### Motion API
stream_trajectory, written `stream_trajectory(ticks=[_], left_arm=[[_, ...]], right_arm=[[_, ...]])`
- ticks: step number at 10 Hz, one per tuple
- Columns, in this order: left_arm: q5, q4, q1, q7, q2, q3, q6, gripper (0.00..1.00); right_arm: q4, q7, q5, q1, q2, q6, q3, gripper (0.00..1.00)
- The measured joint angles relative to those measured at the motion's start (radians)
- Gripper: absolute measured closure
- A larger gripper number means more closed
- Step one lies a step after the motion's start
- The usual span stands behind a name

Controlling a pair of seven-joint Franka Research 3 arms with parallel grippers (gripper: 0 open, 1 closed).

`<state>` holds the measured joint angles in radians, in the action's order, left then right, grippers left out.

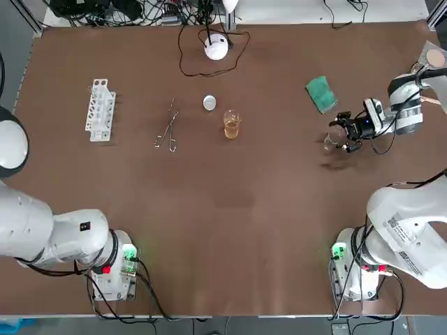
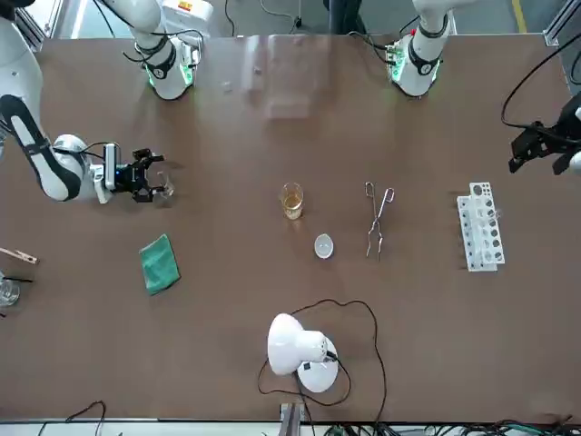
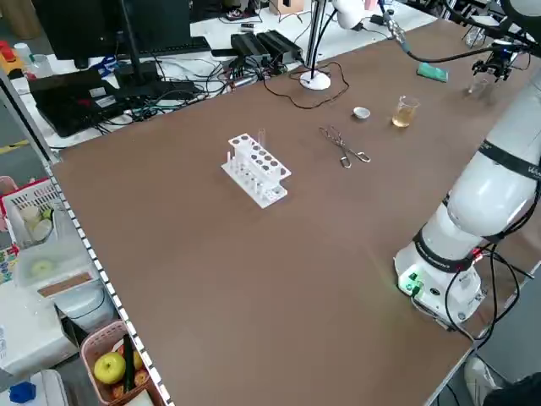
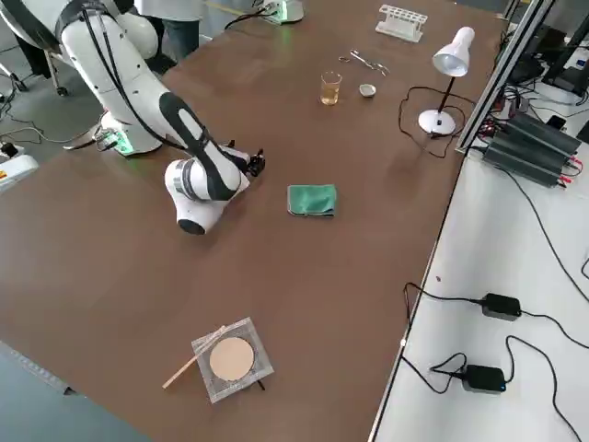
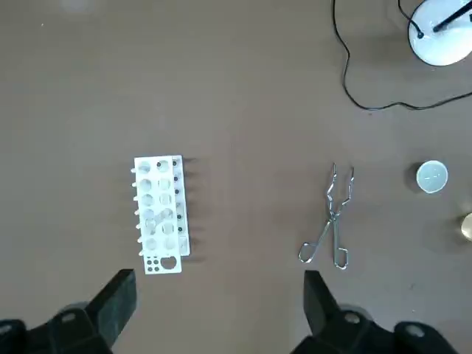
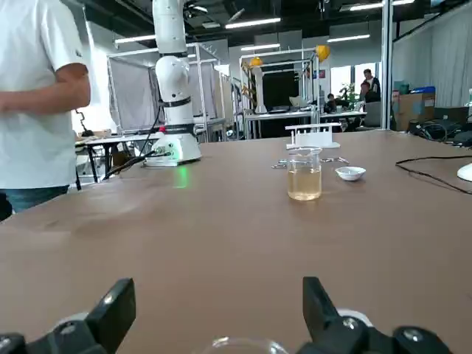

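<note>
The small clear glass beaker (image 1: 331, 142) stands at the right side of the brown table (image 1: 230, 223). The right gripper (image 6: 217, 299), low, fingers spread wide and empty, brackets it. Judged pre-grasp; the next move calls for closing squarely. Only the beaker's rim shows in the wrist view. The left gripper (image 5: 217, 291), likewise spread and empty, hangs over a white test-tube rack (image 5: 161, 214).

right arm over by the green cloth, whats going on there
The right gripper is down at table level with a small clear glass standing between its open fingers, not clamped. The green cloth lies on the table just past it. The left gripper hangs high above the other end of the table, fingers open, over the test tube rack and near the tongs. A beaker of amber liquid stands mid-table.
</note>
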<state>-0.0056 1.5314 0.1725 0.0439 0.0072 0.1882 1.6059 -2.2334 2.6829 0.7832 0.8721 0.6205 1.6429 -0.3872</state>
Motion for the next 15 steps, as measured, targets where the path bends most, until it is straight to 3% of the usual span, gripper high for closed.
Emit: stream_trajectory(ticks=[8, 15], left_arm=[[0.000, -0.001, -0.001, 0.000, 0.000, 0.001, 0.000, 0.00], [0.000, -0.001, -0.001, 0.000, 0.000, 0.002, 0.000, 0.00]], right_arm=[[0.046, -0.477, 0.043, -0.124, -0.260, -0.011, -0.015, 0.00], [0.303, -1.073, 0.034, -0.271, -0.322, -0.008, -0.016, 0.00]])
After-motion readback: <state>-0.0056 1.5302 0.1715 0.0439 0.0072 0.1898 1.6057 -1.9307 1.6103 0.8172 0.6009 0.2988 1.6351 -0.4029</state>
